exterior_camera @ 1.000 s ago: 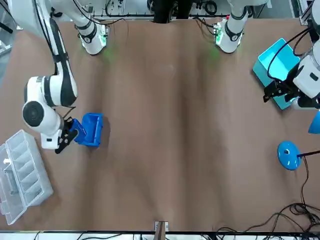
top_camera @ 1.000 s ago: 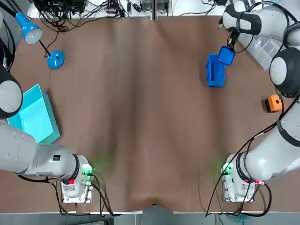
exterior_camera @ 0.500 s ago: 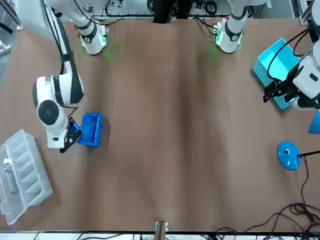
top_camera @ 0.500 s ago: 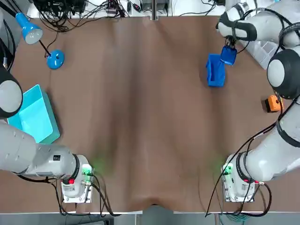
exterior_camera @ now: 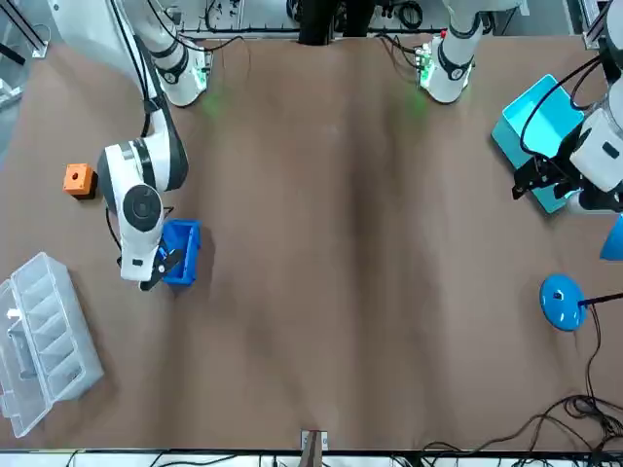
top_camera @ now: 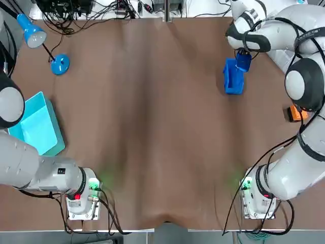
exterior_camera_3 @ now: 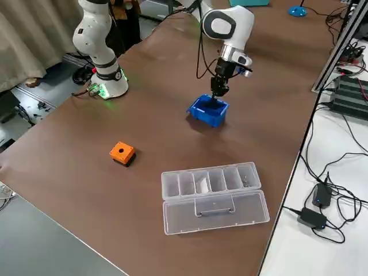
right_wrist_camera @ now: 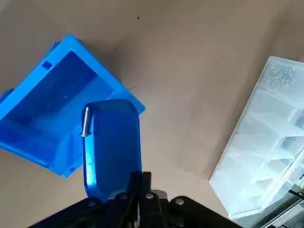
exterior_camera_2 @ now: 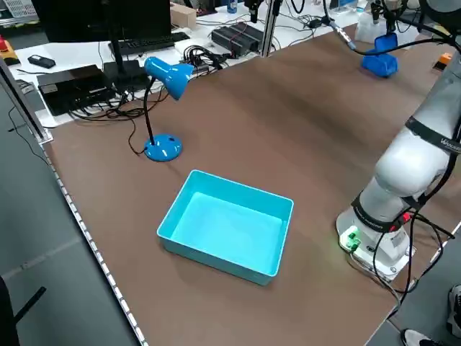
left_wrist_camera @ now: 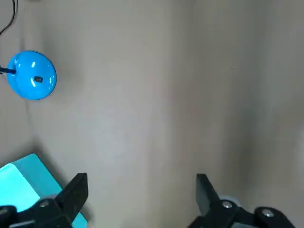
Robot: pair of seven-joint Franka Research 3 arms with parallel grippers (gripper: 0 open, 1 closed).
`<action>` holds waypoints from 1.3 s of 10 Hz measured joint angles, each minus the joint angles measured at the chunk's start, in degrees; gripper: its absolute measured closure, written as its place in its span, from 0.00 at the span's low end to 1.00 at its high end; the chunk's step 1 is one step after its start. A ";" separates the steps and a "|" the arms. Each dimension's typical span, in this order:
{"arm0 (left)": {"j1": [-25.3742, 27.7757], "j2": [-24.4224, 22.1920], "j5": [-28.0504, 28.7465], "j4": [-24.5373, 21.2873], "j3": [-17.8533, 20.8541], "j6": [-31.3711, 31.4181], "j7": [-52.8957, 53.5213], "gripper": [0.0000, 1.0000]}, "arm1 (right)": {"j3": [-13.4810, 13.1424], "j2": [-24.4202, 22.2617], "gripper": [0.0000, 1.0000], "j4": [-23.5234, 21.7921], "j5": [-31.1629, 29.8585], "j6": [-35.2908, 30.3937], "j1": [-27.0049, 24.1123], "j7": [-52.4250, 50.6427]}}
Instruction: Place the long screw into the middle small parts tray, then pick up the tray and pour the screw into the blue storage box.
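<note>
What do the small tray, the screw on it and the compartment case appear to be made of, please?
The small tray, held by the right gripper above the blue storage box, looks like glossy moulded blue plastic. The screw looks like metal: silvery, shiny. The compartment case seems clear plastic, see-through with thin dividers. The left gripper sits open near the teal bin.

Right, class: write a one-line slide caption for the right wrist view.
Right gripper holds the small blue tray, long screw at its lip, over the blue storage box.
</note>
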 joint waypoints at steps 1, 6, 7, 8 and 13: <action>0.00 0.00 0.00 0.00 0.01 0.00 0.00 0.00 | -0.02 0.00 0.97 -0.17 -1.25 -1.44 0.08 2.54; 0.00 0.01 0.00 0.00 0.04 0.00 0.00 0.00 | -0.03 -0.03 0.97 -0.33 -2.79 -7.30 3.54 12.39; 0.00 0.01 0.00 0.00 0.04 0.00 0.00 0.00 | -0.05 -0.08 0.97 -0.33 -3.31 -8.16 3.70 14.35; 0.00 0.01 0.00 0.00 0.04 0.00 0.00 0.00 | -0.03 -0.14 0.97 -0.25 -4.62 -9.10 4.30 17.62; 0.01 0.02 0.00 0.00 0.05 0.00 0.00 0.00 | -0.06 -0.29 0.97 0.06 -7.14 -11.47 6.69 26.32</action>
